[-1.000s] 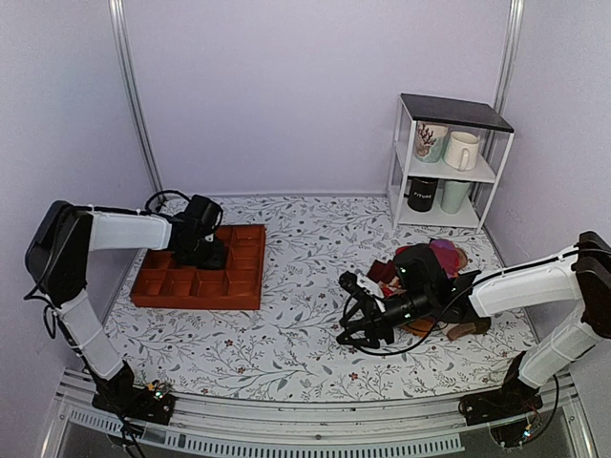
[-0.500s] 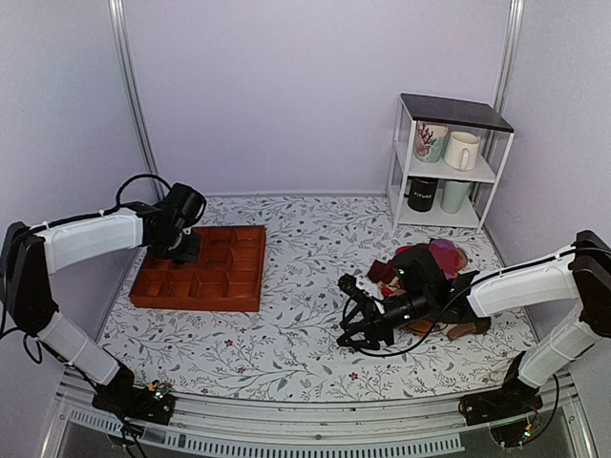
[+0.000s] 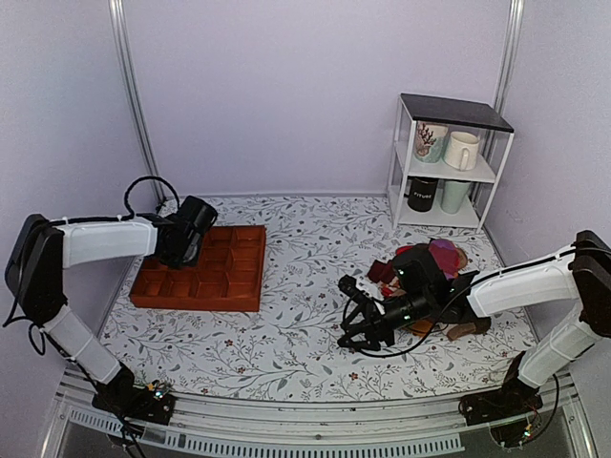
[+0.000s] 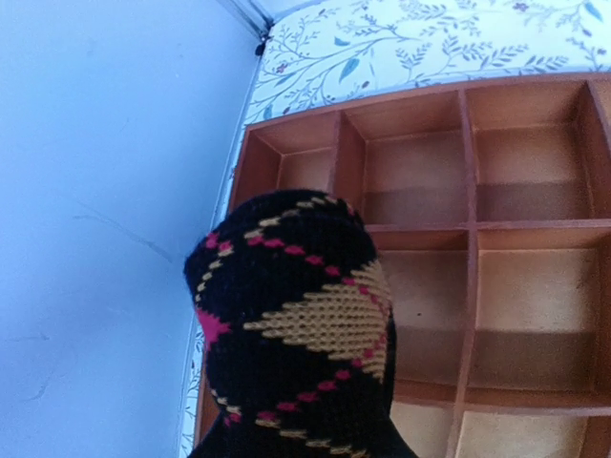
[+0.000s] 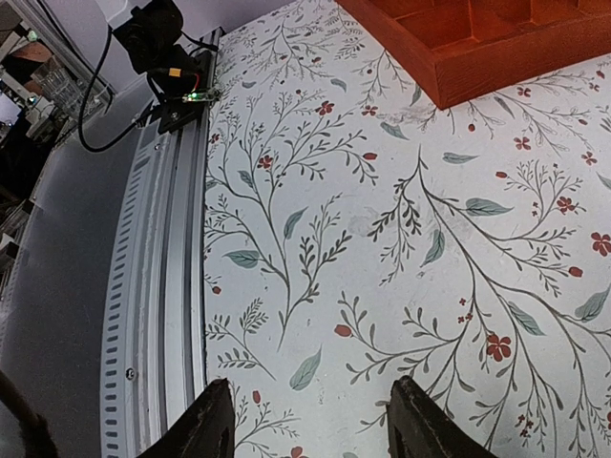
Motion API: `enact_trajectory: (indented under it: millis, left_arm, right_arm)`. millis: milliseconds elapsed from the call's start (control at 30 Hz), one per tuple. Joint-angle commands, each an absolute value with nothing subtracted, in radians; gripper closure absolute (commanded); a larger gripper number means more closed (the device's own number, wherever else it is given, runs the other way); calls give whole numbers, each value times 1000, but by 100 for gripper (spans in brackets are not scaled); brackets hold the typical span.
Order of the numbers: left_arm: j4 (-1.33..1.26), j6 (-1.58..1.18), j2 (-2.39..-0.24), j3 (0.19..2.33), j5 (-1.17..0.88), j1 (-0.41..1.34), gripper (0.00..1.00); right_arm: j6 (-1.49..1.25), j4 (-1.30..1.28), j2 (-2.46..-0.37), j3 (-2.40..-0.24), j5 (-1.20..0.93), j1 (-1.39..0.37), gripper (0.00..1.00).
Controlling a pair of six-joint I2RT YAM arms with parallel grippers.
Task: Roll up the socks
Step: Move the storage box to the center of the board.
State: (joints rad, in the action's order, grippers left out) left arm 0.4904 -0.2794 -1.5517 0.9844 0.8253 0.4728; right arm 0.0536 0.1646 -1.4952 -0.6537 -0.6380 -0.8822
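Even, cool light; edges perhaps soft.

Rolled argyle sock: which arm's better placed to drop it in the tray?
Left. The left gripper is shut on the rolled sock, over the wooden tray compartments. The right gripper is open and empty over the tablecloth, away from the tray.

My left claw (image 3: 187, 240) hangs over the tray (image 3: 239, 277). The side wall (image 4: 95, 239) is tight on its left, and the sock roll (image 4: 296, 324) hides the cells below. Cells to the right are open. My right claw (image 5: 310, 420) has bare counter (image 5: 382, 239) ahead, with the cloth heap (image 3: 444, 256) and shelf (image 3: 449, 162) behind.
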Motion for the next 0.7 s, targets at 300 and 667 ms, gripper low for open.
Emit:
enact_trajectory:
  millis: [300, 667]
  left_arm:
    - [346, -285, -1778, 1081, 885, 587, 100]
    - [357, -300, -1907, 1122, 812, 603, 100]
  right_arm:
    - [76, 137, -1481, -662, -641, -874, 44]
    - [84, 120, -1477, -662, -641, -875, 44]
